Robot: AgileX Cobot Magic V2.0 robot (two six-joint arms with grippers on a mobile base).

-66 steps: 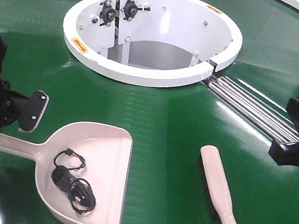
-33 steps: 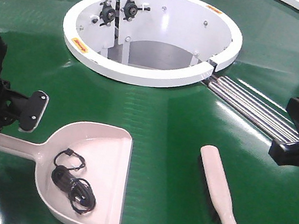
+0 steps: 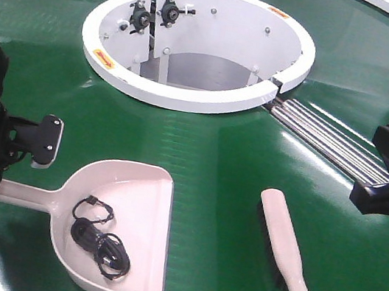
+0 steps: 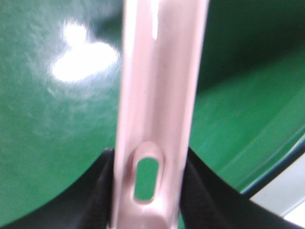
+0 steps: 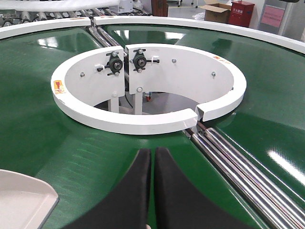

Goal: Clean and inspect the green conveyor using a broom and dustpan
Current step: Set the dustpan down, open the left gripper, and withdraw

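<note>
- Facing its straight open mouth toward 3 o'clock, the wide cream-beige plastic dustpan (image 3: 131,213) is on the large glossy dark green conveyor belt (image 3: 214,164). It sits at 7 o'clock from the white circular inner rim (image 3: 187,98), with its handle pointing to 9 o'clock. Whether the pan touches the belt cannot be told.
- A coiled black cable (image 3: 100,243) lies inside the pan.
- Only the left wrist view shows the grip. The left gripper (image 4: 150,193) has its black fingers (image 4: 97,191) pressed against both sides of the dustpan handle, level with the hang hole. The front view shows just one grey-padded finger above the handle.
- The long slim cream plastic broom (image 3: 289,251) lies untouched at 5 o'clock from the rim. Its head points to 12 o'clock, its black bristles are on its left side, and its handle runs off the bottom edge.
- The broom is well apart from the dustpan, with bare belt between them.
- The right gripper (image 5: 152,183) hovers at the 3 o'clock edge of the front view. The right wrist view shows its fingers drawn together to a hairline slit with nothing between them.
- The right wrist view alone catches a corner of the dustpan at 7 o'clock and a brown cardboard box (image 5: 214,10) beyond the white outer rim (image 5: 200,25).
- Silver metal rollers (image 3: 329,142) run from the inner rim toward 4 o'clock, and another set runs toward 11 o'clock.
- A broad band of bare belt lies between the inner rim and both tools.
</note>
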